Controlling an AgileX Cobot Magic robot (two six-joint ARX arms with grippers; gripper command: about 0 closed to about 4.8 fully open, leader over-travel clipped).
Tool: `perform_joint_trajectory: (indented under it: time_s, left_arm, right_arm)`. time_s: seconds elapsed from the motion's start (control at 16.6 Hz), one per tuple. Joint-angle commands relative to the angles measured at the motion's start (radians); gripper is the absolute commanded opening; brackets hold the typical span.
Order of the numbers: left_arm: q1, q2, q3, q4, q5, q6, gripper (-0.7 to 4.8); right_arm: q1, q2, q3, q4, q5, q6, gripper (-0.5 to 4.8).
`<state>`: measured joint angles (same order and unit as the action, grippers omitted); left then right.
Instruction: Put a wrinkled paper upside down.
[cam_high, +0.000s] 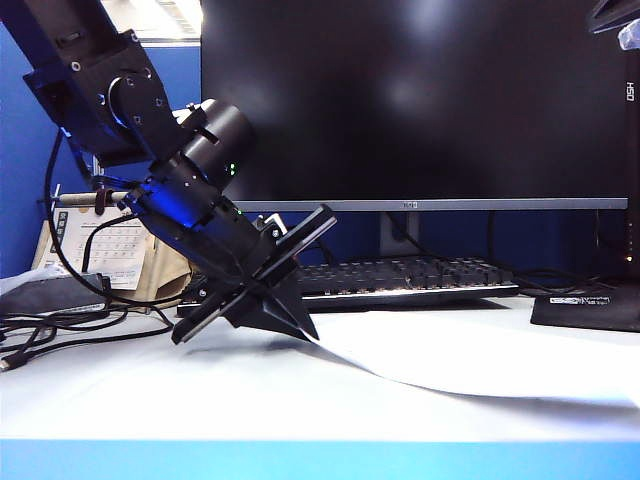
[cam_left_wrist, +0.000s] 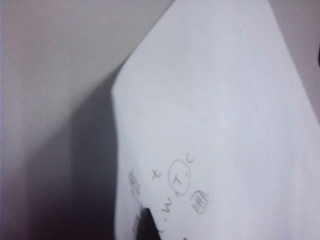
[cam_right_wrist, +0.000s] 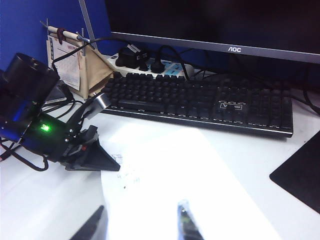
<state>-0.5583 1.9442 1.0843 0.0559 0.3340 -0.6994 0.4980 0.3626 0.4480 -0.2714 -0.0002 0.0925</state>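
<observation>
Your dark monitor (cam_high: 415, 100) fills the back of the white table (cam_high: 150, 390), with the black keyboard (cam_right_wrist: 200, 102) lying in front of it and the wrinkled paper (cam_high: 470, 360) spread flat before the keyboard, one corner raised off the surface. Your left gripper (cam_high: 300, 325), angled steeply down at the left of the table, has its fingers closed on that lifted corner, where small handwritten marks show. Your right gripper (cam_right_wrist: 140, 225) hangs above the near part of the sheet, fingers spread apart and holding nothing. A small desk calendar (cam_right_wrist: 67, 62) stands beside the keyboard's end
</observation>
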Motion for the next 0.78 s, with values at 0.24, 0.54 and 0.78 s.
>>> perform_joint_trajectory:
  time_s: [0.24, 0.54, 0.78]
  left_arm:
    - [0.000, -0.011, 0.004, 0.024, 0.061, 0.156, -0.04]
    - [0.000, -0.159, 0.014, -0.144, -0.018, 0.459, -0.04]
    - [0.000, -0.299, 0.078, -0.293, -0.098, 0.663, -0.04]
  right_arm:
    - [0.000, 0.000, 0.004, 0.013, -0.003, 0.001, 1.81]
    - [0.000, 0.001, 0.006, -0.109, -0.031, 0.100, 1.81]
    - [0.000, 0.002, 0.039, -0.179, -0.087, 0.126, 1.80]
